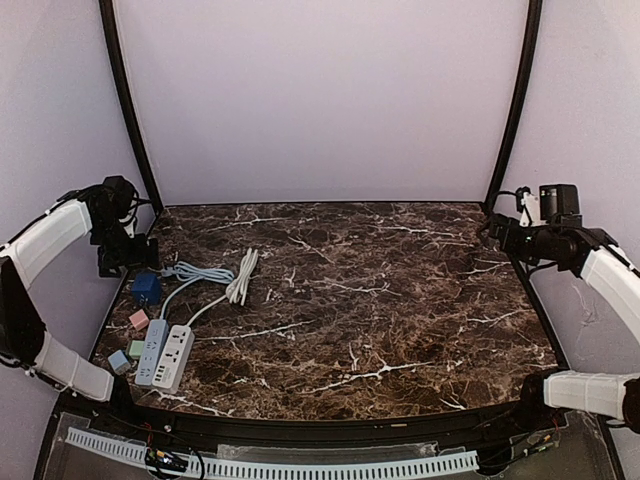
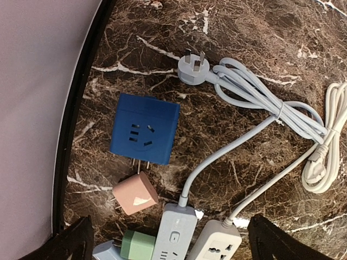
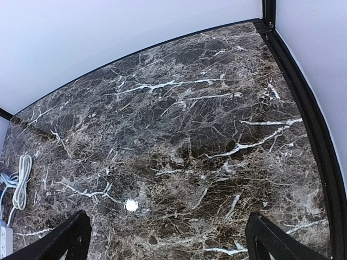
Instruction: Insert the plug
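Note:
Several plugs and two power strips lie at the table's left edge. A blue cube socket lies face up, also in the top view. Below it are a pink plug, a green plug and a pale blue plug. A grey-blue power strip and a white power strip lie side by side. The grey-blue cord ends in a three-pin plug lying loose. My left gripper hovers open above them, holding nothing. My right gripper is open and empty, high at the right edge.
A coiled white cable lies right of the blue socket, beside the bundled grey-blue cord. A black frame rim and pale walls bound the marble table. In the top view the left gripper is at far left, the right gripper far right.

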Robot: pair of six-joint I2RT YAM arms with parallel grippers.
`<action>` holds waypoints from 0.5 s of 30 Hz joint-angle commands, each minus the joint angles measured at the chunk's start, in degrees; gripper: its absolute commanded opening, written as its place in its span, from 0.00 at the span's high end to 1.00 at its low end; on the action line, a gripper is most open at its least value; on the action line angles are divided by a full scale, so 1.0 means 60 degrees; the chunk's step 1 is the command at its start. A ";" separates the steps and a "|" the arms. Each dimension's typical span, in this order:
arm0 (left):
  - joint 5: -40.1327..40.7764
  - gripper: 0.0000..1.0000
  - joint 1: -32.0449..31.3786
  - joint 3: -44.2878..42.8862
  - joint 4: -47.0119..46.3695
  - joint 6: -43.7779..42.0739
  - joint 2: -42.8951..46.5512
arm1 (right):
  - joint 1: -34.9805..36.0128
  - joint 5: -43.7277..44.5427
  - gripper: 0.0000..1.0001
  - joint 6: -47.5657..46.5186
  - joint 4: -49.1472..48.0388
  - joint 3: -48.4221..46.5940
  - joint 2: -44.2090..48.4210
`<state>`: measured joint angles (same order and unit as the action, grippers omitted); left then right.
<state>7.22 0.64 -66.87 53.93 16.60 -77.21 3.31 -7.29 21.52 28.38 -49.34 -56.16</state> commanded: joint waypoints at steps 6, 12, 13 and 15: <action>0.0367 0.00 0.0339 -0.1152 0.0782 -0.0831 -0.2281 | -0.0041 -0.0525 0.02 -0.0281 0.0212 -0.0556 -0.0234; 0.0453 0.02 0.0733 -0.1693 0.0710 -0.1282 -0.3375 | -0.0042 -0.0813 0.01 -0.0144 0.0229 -0.0163 0.0054; 0.0448 0.04 0.0782 -0.1751 0.0709 -0.1396 -0.3589 | -0.0043 -0.0846 0.01 -0.0144 0.0255 -0.0143 0.0031; 0.0312 0.06 0.0917 -0.1827 0.0722 -0.1532 -0.3832 | -0.0045 -0.0845 0.01 -0.0149 0.0373 -0.0185 0.0025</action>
<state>9.21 4.78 -76.01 56.14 10.39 -98.41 3.31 -11.03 20.51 29.95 -50.94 -56.60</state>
